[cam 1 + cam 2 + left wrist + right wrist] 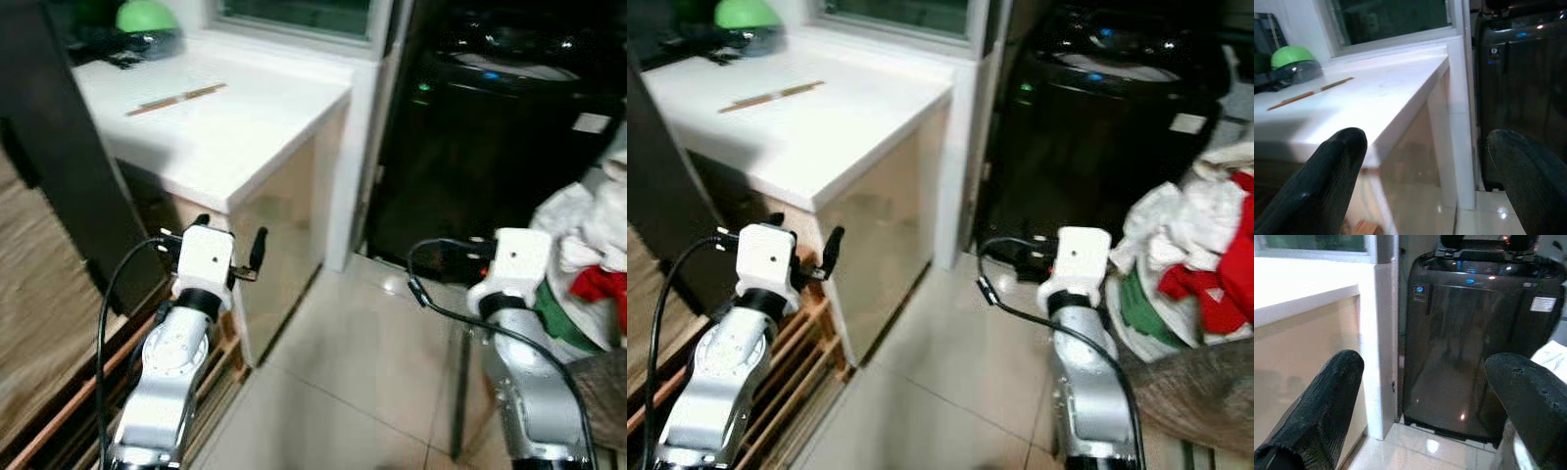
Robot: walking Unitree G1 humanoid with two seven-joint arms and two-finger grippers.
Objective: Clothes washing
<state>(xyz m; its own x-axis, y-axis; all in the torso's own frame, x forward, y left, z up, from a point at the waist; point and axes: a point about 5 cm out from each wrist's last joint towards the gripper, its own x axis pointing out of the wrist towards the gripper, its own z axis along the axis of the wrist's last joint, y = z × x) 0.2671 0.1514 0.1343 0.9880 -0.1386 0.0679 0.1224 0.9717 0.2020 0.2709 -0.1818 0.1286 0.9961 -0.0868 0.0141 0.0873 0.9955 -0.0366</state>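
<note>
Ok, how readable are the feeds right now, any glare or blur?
Eye views: soft, counter blown out white, washer nearly black. Left wrist view: fingers blurred, counter glaring. Right wrist view: washer sharpest, with small floor reflections, fingers out of focus.

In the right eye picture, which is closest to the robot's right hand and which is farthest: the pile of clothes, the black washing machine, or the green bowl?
From the right hand:
1. Pile of clothes, just to its right.
2. Black washing machine, straight ahead.
3. Green bowl, far left, at the back of the white counter.
</note>
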